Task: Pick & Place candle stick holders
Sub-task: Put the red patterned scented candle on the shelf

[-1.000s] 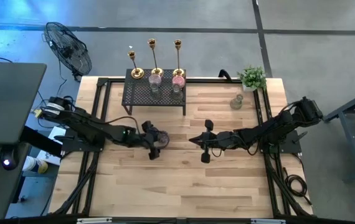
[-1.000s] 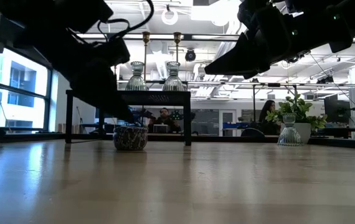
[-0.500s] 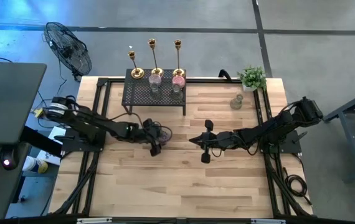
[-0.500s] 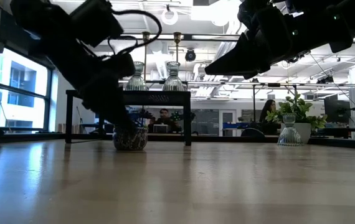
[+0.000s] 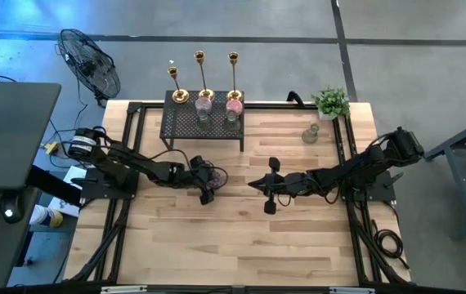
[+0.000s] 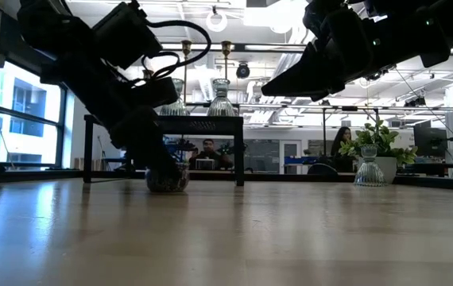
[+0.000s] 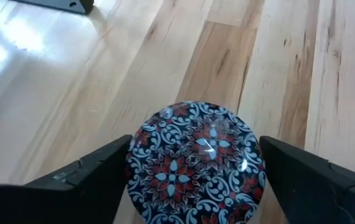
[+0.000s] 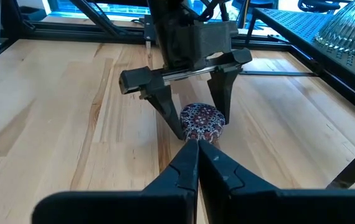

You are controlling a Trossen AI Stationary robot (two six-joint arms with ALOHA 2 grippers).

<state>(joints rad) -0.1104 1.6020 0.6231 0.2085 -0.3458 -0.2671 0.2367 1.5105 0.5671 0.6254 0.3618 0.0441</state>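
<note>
**Left claw straddles a patterned holder on the wooden surface**

Pale wooden planks make up the surface (image 5: 241, 237), framed by black rails, with a grey floor and a standing fan (image 5: 90, 61) beyond its far left corner. At the far edge stands a black mesh rack (image 5: 203, 122). On it are three gold candlesticks (image 5: 200, 77) in a row along its back, and in front of them two pinkish holders (image 5: 219, 103) with two clear glass ones (image 5: 217, 118) nearer the rack's front edge. A small potted plant (image 5: 331, 102) sits at the far right corner, and a pale green glass holder (image 5: 311, 134) stands just beside it on the wood.

The left claw (image 5: 206, 181) is down near the middle of the surface, in front of the rack. Its fingers (image 7: 90, 177) stand wide, one on each side of a squat round holder (image 7: 196, 163) with a dark blue, red and white floral pattern. The holder rests on the wood between them; from the left wrist view each finger sits just beside its wall, and I cannot tell whether they touch it. The right wrist view shows the same straddle from the other side.

The right claw (image 5: 267, 188) hovers above the surface to the right of the patterned holder, well apart from it, with its fingers (image 8: 193, 165) pressed together and holding nothing.
</note>
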